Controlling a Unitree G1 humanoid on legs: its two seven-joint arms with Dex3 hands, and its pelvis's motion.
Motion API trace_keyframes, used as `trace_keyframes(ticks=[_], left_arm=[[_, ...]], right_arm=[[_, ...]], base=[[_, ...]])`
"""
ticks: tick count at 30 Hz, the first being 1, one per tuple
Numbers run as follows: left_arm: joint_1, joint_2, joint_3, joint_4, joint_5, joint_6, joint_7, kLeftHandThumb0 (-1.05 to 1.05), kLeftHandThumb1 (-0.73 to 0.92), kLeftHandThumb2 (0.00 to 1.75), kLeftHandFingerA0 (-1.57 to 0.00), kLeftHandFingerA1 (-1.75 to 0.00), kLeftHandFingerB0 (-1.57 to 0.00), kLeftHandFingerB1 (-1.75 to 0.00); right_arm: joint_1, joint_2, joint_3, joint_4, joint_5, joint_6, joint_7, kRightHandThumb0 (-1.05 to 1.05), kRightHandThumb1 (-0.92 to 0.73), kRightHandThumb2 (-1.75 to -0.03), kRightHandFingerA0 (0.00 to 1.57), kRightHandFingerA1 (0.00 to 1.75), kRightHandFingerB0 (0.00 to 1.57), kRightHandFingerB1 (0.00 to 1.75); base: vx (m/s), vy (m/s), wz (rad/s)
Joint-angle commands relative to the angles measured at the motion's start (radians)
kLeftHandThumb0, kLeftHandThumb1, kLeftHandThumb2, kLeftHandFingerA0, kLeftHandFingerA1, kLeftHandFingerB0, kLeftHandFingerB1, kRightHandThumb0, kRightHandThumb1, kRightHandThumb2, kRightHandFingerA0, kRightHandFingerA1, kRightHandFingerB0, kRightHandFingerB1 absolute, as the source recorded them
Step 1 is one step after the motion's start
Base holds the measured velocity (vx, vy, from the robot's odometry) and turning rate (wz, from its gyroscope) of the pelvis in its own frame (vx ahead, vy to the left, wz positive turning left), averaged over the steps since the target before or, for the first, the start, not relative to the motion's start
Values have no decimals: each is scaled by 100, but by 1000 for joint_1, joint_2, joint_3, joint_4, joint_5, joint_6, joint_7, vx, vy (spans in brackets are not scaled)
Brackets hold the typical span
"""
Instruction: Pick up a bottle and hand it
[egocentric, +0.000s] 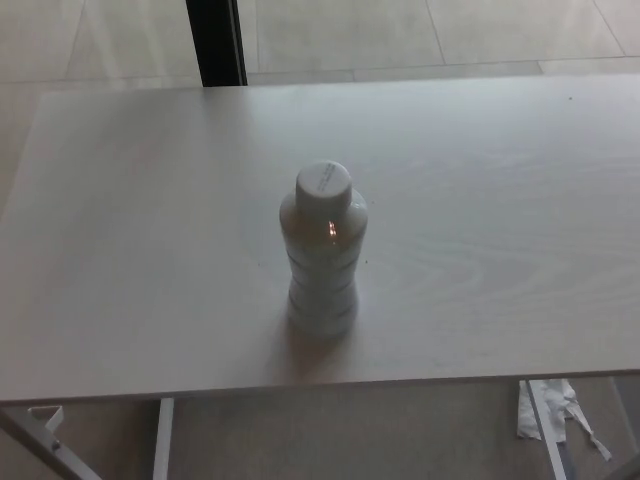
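Bottle (322, 250), one only, stands upright on one table (120, 250); neither hand shows.

The table (120, 250) runs past both side edges; print on the bottle cap (323, 184) is unreadable.

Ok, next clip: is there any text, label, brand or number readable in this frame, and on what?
None can be read.
Bottle: faint grey marks on its white cap, too small and blurred to read.
Bottle body: plain bands and a small orange glint, no lettering.
Table: no markings.
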Motion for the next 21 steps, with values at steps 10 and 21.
trace_keyframes(ticks=[10, 21], left_arm=[[-272, 145, 229, -384, -150, 265, 148, -91, 54, 94, -36, -76, -8, -54], [-535, 125, -171, -644, -181, 335, -42, -82, 64, 60, -24, -44, -20, -31]], right_arm=[[-41, -40, -141, -1, 135, -100, 27, -104, -38, -116, 157, 170, 39, 116], [-53, -41, -142, 9, 147, -96, 28, -104, -36, -116, 157, 172, 42, 117]], base=[[0, 0, 0], [0, 0, 0]])
